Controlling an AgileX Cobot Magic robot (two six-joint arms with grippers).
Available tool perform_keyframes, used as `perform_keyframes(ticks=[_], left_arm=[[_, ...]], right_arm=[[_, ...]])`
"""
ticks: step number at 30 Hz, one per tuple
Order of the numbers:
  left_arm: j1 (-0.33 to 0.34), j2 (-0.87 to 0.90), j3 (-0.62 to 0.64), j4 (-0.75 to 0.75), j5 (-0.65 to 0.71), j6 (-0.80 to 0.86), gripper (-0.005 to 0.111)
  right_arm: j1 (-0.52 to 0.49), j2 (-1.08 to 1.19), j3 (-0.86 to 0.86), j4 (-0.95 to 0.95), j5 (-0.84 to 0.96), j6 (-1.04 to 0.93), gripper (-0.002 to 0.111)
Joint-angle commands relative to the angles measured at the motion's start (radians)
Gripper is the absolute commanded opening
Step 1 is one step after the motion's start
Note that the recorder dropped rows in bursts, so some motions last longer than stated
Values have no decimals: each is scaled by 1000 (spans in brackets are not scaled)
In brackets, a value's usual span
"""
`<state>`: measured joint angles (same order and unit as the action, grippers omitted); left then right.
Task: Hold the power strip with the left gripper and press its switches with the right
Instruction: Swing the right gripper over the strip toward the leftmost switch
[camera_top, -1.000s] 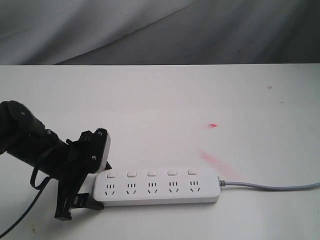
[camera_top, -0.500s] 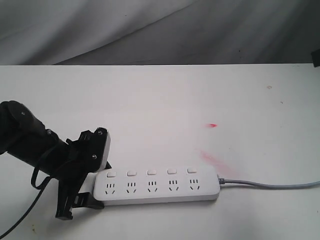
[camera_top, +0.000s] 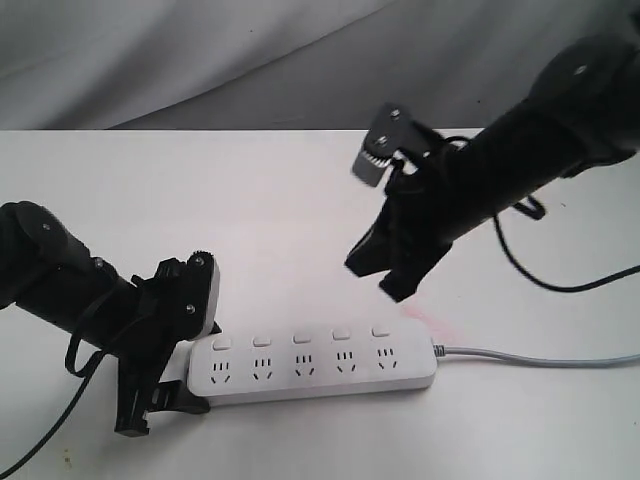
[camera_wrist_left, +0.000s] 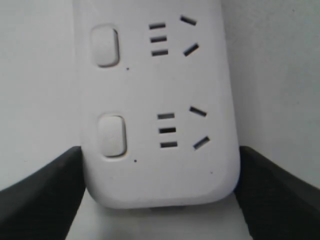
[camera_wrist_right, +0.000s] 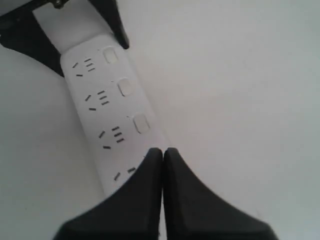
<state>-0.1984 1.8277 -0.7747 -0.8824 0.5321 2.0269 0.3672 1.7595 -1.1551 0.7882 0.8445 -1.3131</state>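
Pressing comes next, I judge: left gripper fingers clamp the power strip at its left end; right gripper, fingers pinched together, hovers above the switches and must drop onto one.

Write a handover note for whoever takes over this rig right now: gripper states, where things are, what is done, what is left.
Left gripper: shut on the power strip at the end away from the cord, holding it flat on the table.
Right gripper: shut, empty, hovering above the switches, near the cord end.
Done: strip held.
Left: lower the right gripper and press the five switches; none is touched yet.
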Motion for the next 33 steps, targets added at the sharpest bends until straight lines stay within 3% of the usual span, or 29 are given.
perform_keyframes(ticks=[1,6,13,21,33], left_arm=[[0,-2,-4,28,-39,-11,59],[0,-2,-4,28,-39,-11,63],[0,-2,-4,26,-39,-11,62],[0,-2,-4,26,-39,-11,54],[0,-2,-4,26,-39,-11,54]], right_arm=[[134,57,-5,28,-99,-52,0],[211,88,-10,145,-155,-155,0],[213,165,-10,353,-139,-330,0],[277,205,-10,389,-180,-396,0],[310,259,-10,576,-254,-542,0]])
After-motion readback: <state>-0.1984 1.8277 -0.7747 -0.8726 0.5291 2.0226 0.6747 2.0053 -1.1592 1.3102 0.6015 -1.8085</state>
